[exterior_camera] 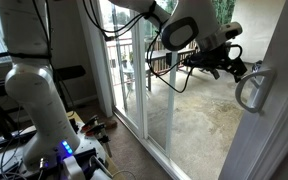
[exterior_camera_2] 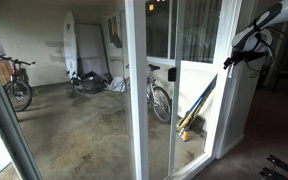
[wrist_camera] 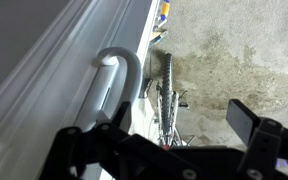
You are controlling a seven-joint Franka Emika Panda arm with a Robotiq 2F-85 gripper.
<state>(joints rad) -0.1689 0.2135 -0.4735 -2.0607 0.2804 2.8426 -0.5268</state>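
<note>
The tool (wrist_camera: 162, 145) hides part of the bicycle (wrist_camera: 167, 95).

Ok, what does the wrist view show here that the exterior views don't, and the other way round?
Only the wrist view: the claw seen from behind, fingers spread wide, close beside the curved door handle. Only the exterior views: the arm's white base, a surfboard, a far bicycle. Shared: the handle, the sliding door, the near bicycle by the glass, the concrete floor.

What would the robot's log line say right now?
gripper: open | nearest: door handle | contact: cannot tell | outside: bicycle
</note>
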